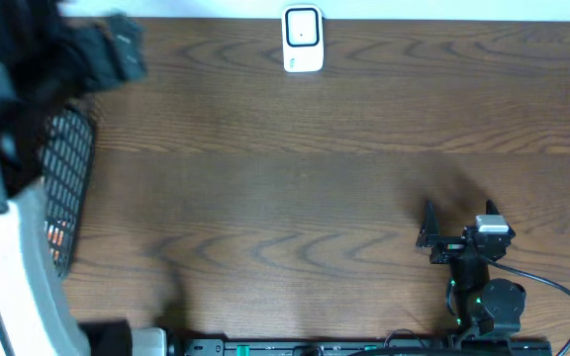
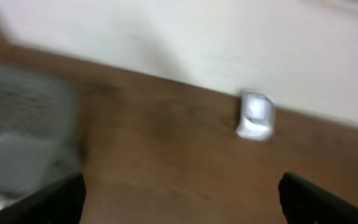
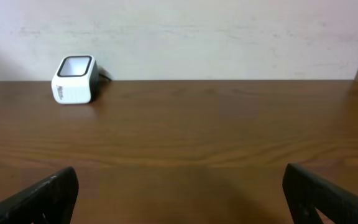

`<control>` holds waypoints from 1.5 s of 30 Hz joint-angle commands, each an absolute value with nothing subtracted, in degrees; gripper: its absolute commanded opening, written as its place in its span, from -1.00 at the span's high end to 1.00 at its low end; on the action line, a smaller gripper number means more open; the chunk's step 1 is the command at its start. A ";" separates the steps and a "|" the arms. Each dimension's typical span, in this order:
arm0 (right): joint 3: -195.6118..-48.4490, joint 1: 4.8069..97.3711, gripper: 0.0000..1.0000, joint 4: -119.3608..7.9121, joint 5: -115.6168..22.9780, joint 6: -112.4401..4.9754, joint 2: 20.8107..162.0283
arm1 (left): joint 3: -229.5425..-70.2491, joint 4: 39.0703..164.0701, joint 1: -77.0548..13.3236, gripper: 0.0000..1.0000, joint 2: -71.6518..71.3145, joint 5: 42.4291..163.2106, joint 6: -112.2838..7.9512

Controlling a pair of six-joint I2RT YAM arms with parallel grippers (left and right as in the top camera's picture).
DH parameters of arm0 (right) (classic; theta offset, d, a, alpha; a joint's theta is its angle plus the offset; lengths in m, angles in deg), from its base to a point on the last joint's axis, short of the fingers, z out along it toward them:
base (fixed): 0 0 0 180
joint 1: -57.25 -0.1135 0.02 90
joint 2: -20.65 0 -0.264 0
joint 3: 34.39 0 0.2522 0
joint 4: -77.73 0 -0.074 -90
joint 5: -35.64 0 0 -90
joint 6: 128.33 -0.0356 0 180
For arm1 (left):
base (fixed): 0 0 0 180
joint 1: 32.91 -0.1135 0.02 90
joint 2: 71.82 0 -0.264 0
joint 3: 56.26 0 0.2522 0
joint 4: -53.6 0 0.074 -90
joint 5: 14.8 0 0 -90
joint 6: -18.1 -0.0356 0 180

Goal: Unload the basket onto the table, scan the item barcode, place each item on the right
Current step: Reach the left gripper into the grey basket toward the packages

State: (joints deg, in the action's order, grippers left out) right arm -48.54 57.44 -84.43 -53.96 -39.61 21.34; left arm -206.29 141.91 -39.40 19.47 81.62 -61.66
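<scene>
The item is likely the orange patch (image 1: 55,235) in the basket (image 1: 72,168), left of the left gripper (image 2: 182,190), whose jaws are apart and empty. It is probably light; grip its sides and keep the barcode clear. The scanner (image 3: 74,79) sits far ahead-left of the right gripper (image 3: 179,186), also spread wide.

White scanner (image 1: 303,40) at far edge ctr, wire basket (image 1: 70,183) left, right hand (image 1: 459,216) front-right, jaws apart.

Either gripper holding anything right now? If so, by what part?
Nothing held. Left gripper and right gripper are both open, jaws empty. Barcode scanner sits apart from both, untouched.
</scene>
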 commanded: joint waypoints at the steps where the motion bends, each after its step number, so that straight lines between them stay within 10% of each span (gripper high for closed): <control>1: -48.45 57.05 -0.99 -84.11 -54.02 -39.98 21.03 | -213.22 143.48 -48.09 -0.95 24.06 77.99 -50.87; 16: -48.45 57.05 -0.98 -84.11 -54.02 -40.01 21.03 | -199.71 144.49 -73.34 -0.96 26.49 66.12 -46.30; 45: -48.45 57.05 -0.99 -84.13 -54.02 -40.01 21.03 | -168.36 117.58 -72.64 -0.95 35.78 63.19 -52.35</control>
